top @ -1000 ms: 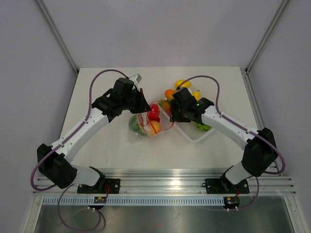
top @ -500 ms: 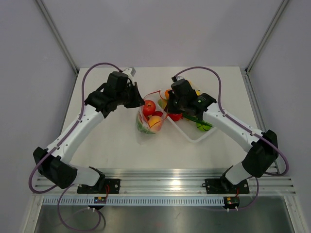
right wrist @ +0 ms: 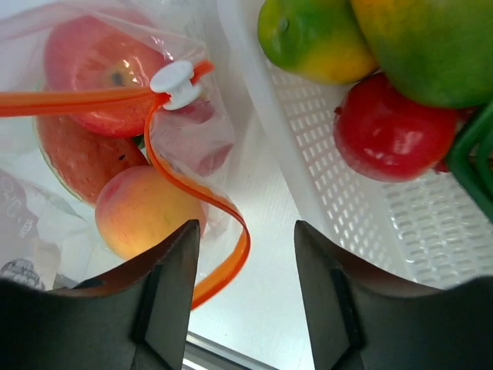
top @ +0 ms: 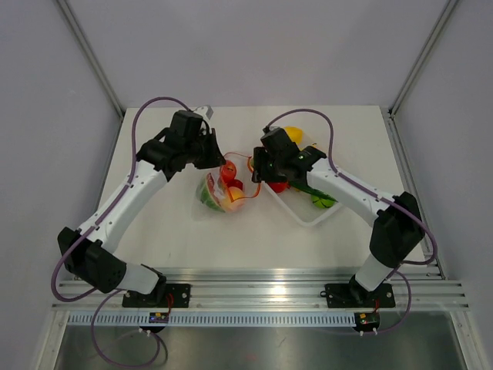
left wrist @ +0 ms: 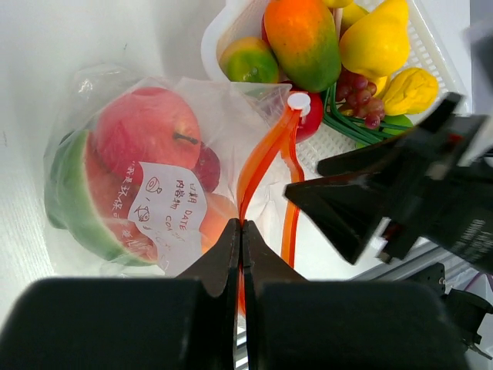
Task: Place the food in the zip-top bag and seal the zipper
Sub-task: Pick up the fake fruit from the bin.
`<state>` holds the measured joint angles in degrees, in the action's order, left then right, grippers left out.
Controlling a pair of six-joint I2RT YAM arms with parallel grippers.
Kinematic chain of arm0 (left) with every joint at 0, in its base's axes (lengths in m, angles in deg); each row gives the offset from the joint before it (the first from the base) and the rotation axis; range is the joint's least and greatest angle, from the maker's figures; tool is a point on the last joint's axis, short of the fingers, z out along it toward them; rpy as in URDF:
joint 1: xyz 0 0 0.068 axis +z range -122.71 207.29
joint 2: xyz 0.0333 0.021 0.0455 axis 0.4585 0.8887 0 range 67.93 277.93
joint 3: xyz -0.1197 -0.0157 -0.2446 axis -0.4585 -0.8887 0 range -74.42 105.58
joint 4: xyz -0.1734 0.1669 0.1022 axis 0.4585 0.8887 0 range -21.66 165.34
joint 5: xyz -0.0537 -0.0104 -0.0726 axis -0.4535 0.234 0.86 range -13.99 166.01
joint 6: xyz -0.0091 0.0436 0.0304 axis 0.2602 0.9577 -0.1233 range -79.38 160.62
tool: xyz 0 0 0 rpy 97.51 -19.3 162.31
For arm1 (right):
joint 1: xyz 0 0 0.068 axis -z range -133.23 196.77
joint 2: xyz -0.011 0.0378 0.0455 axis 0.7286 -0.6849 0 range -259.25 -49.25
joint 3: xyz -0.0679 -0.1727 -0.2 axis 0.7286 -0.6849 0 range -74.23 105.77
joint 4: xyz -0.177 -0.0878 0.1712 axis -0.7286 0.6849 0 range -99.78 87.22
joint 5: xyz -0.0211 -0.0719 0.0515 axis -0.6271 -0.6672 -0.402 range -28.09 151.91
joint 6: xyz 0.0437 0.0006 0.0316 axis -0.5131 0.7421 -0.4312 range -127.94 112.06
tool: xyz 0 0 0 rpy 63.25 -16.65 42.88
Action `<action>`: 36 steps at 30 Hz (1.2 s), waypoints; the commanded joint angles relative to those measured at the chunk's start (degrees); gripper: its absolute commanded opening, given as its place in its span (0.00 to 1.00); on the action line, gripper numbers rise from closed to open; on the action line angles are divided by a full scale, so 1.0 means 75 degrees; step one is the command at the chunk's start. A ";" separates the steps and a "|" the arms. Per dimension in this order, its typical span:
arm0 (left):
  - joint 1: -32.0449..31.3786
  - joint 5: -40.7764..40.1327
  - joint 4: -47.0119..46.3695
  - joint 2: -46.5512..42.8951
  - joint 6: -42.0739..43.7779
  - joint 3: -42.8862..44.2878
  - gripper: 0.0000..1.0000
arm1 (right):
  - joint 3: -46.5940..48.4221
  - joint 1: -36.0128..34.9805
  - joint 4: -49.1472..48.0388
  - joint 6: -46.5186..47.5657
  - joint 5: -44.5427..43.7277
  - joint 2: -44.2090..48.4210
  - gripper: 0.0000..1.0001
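The clear zip-top bag (top: pixel 218 193) lies on the table between the arms. It holds a red apple (left wrist: pixel 146 131), a watermelon slice (left wrist: pixel 73 200) and a peach (right wrist: pixel 146 212). My left gripper (top: pixel 219 160) is shut on the orange-red zipper (left wrist: pixel 262 166), pinching the strip between its fingertips (left wrist: pixel 242 225). The zipper's white slider (right wrist: pixel 172 81) sits at the strip's far end, where the strip splits into two bands. My right gripper (top: pixel 258 168) is open and empty (right wrist: pixel 246 227), well above the table beside the loose curl of the zipper (right wrist: pixel 192 189).
A white tray (top: pixel 308 216) stands right of the bag, right against it. It holds more food: a mango (left wrist: pixel 304 35), yellow fruits (left wrist: pixel 377 42), a green-orange citrus (right wrist: pixel 312 35), a red fruit (right wrist: pixel 393 127) and a green stalk.
The bag has shifted a little left. My right gripper has moved left off the tray to the bag's mouth.
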<state>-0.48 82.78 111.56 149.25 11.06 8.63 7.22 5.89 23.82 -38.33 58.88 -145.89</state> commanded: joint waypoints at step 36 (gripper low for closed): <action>0.0386 0.0551 -0.0630 -0.0705 0.0215 -0.0666 0.00 | 0.2781 0.1619 -0.0262 0.4099 0.0181 -0.2642 0.84</action>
<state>1.86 85.29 108.92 146.64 11.75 4.17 25.82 18.33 22.99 -6.95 58.42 -165.10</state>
